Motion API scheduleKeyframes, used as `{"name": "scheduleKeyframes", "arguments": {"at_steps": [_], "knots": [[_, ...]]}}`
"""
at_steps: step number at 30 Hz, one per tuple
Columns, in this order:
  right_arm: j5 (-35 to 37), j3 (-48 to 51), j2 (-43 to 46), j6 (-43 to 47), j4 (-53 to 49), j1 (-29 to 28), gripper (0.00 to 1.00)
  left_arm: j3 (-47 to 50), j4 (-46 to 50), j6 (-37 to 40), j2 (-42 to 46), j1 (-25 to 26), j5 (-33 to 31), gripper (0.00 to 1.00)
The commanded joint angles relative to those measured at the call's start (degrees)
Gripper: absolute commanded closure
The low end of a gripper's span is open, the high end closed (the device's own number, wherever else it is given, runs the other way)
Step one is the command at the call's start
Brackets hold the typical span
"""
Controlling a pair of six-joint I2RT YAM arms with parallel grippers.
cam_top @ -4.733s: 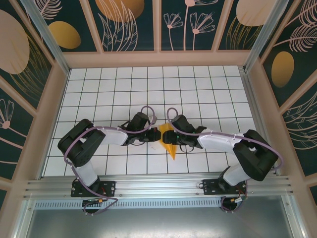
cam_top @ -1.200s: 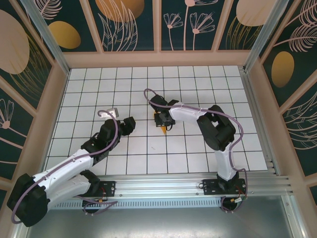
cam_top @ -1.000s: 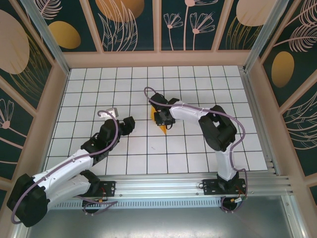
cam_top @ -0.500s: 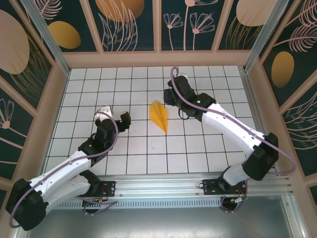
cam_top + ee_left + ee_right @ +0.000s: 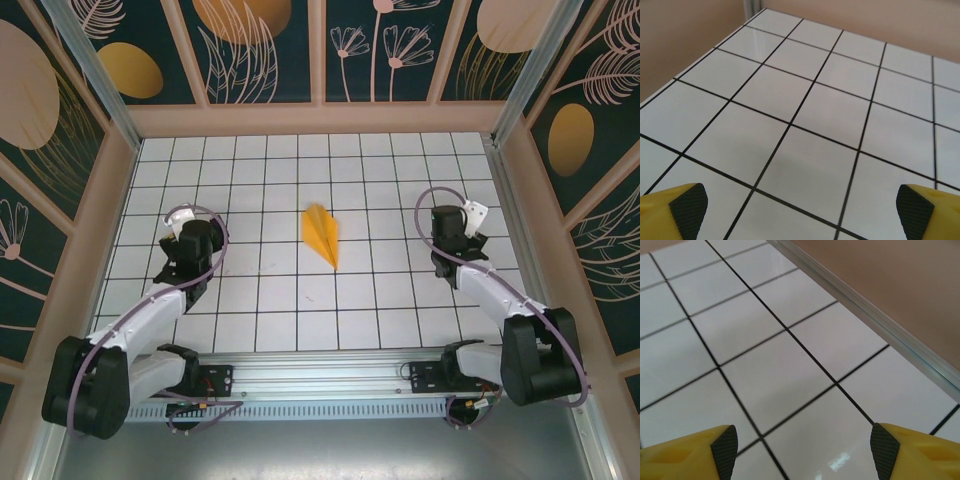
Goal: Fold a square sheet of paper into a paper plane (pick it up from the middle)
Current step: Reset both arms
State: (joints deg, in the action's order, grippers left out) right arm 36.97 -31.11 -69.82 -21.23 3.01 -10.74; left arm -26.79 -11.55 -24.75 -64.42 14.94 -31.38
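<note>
The paper plane [image 5: 321, 235], a slim orange-yellow dart with a centre crease, lies flat on the white tiled table [image 5: 290, 300] near its middle, its point toward the near side. My left gripper [image 5: 186, 243] is far to the left of it, pulled back, and stands open over bare tiles [image 5: 800, 200]. My right gripper [image 5: 458, 222] is far to the right near the table's right rail, also open with nothing between its yellow fingers [image 5: 690, 450].
A metal rail [image 5: 875, 320] and the pinkish wall run along the right edge of the table. The left wall corner post [image 5: 752, 6] stands at the far left. Decorated panels surround the enclosure.
The right gripper let go of the plane, which now lies on the table. Both arms have drawn back from the middle to the left and right sides.
</note>
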Motion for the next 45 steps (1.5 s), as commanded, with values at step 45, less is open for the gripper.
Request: {"name": "scheduleKeyframes", "arguments": {"at_steps": [45], "knots": [[-31.09, 18.71, -18.44, 19.48, 70.2, 11.29, 0.01, 15.89, -69.13, 18.73, -23.98, -12.92, 12.42, 0.01]]}}
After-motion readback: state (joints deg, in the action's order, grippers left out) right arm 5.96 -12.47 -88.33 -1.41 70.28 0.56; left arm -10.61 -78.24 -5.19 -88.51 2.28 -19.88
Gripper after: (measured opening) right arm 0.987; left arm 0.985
